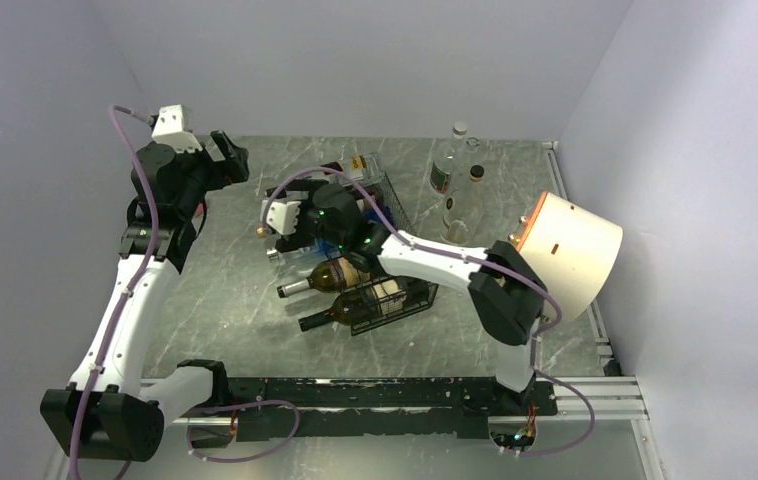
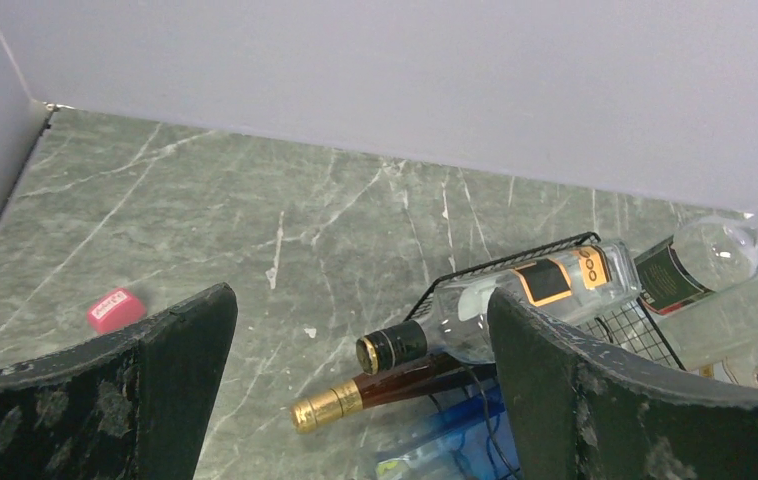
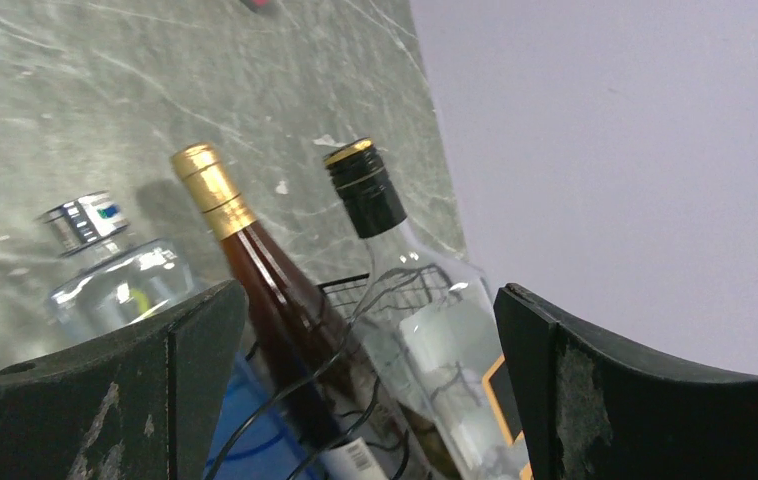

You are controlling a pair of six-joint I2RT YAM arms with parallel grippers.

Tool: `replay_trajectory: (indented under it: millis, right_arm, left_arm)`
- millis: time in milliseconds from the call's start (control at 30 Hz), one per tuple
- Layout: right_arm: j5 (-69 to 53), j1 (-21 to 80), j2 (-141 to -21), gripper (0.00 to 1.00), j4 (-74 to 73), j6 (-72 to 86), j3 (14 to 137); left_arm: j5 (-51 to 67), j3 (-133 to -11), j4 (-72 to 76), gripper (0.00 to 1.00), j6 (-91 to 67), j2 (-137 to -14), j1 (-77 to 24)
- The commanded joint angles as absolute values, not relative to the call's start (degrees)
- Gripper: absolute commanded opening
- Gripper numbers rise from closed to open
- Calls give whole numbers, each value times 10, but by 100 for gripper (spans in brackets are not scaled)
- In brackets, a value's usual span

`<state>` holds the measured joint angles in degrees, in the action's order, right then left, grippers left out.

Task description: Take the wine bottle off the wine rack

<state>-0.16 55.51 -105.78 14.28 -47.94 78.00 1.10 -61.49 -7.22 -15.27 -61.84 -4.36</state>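
The black wire wine rack (image 1: 410,300) lies mid-table with several bottles lying in it, necks pointing left. My right gripper (image 1: 290,238) hovers open over the rack's far end. In the right wrist view (image 3: 370,295) its jaws are apart above a brown wine bottle with a gold foil cap (image 3: 265,270) and a clear bottle with a black cap (image 3: 425,320), touching neither. My left gripper (image 1: 233,158) is raised at the far left, open and empty. The left wrist view (image 2: 360,300) shows the brown bottle (image 2: 395,385), the clear bottle (image 2: 515,290) and the rack's rim (image 2: 515,258).
Three clear bottles (image 1: 447,165) (image 1: 465,205) stand at the back right beside the rack. A large white cylinder (image 1: 570,250) lies against the right wall. A small pink object (image 2: 115,308) sits at far left. A clear silver-capped bottle (image 3: 115,270) lies beside the brown one.
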Motion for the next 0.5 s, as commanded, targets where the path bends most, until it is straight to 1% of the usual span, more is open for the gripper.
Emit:
replay_trajectory:
  millis: [0,167,467]
  right_arm:
    - [43,557,-1116,100,183,-545,839]
    - [80,559,-1204,100,183,-599,920]
    - [137,562,-1318,99,205,-696,1007]
  left_arm:
    - [-28,-636,-79,99,-140,-606,-46]
    - [-13,-637,-79,99,-145,-611,-36]
    - [-7,-636,-78,99,-149,-609,-20]
